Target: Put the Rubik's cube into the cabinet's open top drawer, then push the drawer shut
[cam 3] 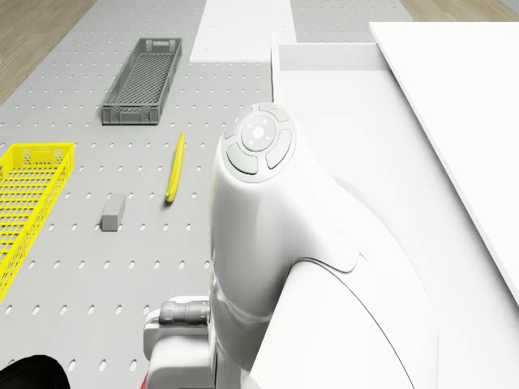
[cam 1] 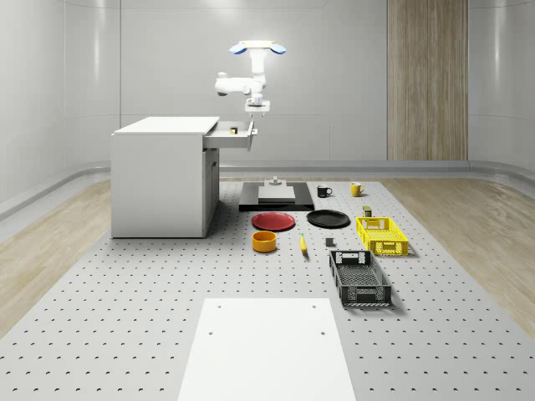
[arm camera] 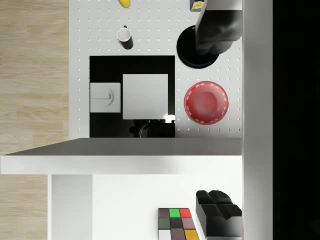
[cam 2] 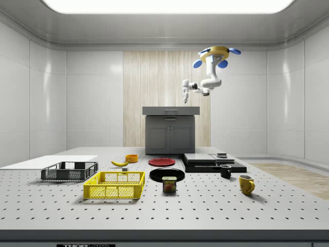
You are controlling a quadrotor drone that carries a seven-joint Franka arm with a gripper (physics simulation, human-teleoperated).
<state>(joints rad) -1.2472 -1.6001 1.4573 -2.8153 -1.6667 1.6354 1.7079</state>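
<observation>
In the whole-scene view the drone (cam 1: 259,48) hovers high over the open end of the cabinet (cam 1: 163,175). Its claw (cam 1: 257,114) hangs straight above the pulled-out top drawer (cam 1: 231,135), in which a small yellow speck shows just below the claw. On the table (cam 1: 125,317) far beneath and forward of the claw lie two plates, a red plate (cam 1: 273,220) and a black plate (cam 1: 328,219). There are also two mugs, a black mug (cam 1: 323,191) and a yellow mug (cam 1: 356,190), two crates, a yellow crate (cam 1: 381,235) and a grey crate (cam 1: 359,277), one orange bowl (cam 1: 264,241) and one banana (cam 1: 303,244). In the side view the claw points down just above the cabinet's top, and one can (cam 2: 169,184) stands well below and nearer the camera. In the drone view the white arm (cam 3: 276,243) reaches over the drawer, and one small grey block (cam 3: 113,212) lies near the banana. In the wrist view the claw is released, its two dark fingers (arm camera: 218,215) spread wide and gripping nothing. The one Rubik's cube (arm camera: 175,225) lies on the drawer floor just beside one finger; whether they touch cannot be told.
</observation>
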